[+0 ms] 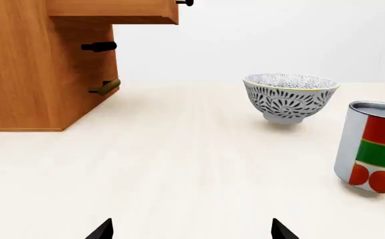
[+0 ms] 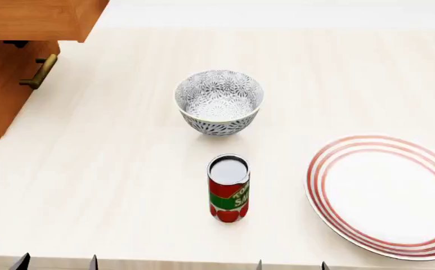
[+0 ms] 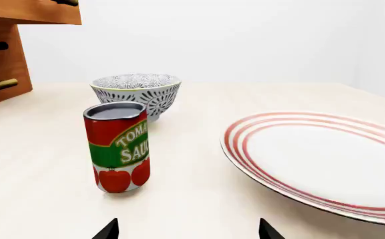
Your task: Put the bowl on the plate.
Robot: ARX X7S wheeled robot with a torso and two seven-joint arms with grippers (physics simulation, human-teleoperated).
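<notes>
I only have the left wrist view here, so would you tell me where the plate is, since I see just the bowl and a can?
Observer: The plate lies flat on the table, on the robot's right of the can, apart from it.
Operator: Thank you. Is anything on it?
Observer: No, its white centre is bare; the bowl stands beyond the can, nothing inside.
Operator: And the right gripper?
Observer: The right gripper is open, holding nothing, short of the can and plate.

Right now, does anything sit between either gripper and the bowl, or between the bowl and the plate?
The tomato sauce can stands upright in front of the bowl, on the right gripper's line. The left gripper's diagonal looks open. Bare table lies between bowl and plate.
</notes>
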